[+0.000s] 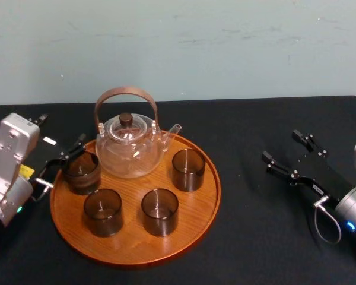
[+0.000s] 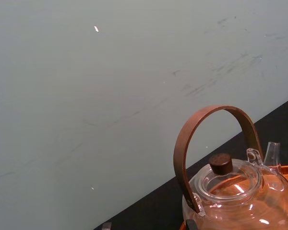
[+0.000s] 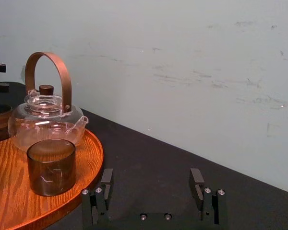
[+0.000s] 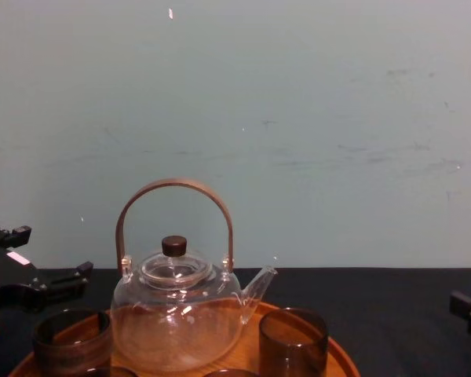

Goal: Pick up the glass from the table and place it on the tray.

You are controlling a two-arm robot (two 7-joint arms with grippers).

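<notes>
A: Where is the glass we are after?

B: The rear-left glass (image 1: 81, 172) stands upright on the tray (image 1: 133, 240), close inside its left rim and just left of the glass teapot (image 1: 129, 145). So by our reckoning the placing is as good as done.

A: And the left hand (image 1: 59, 163)?

B: It sits at the tray's left edge with its fingers spread wide, both behind the glass. The glass lies to its right, towards the middle of the tray. From the head view we cannot tell whether either finger touches the glass wall; we think it is let go.

A: Does the glass's axis matter?

B: Little. It is round and stands straight up, so its long axis is vertical and a level sideways pull to the left should clear it. A careless move could nudge it into the teapot.

A: Which arm is nearer?

B: The left, by far. The right hand (image 1: 281, 145) rests over the black worktop (image 1: 255, 225) well to the right of the tray, fingers apart and holding nothing.

A: Let us count.

B: We count four smoky glasses, all on the tray: that one, the front-left glass (image 1: 102, 212), the front-right glass (image 1: 159, 211) and the rear-right glass (image 1: 188, 170). One teapot with a brown hoop handle, one tray, two hands.
</notes>
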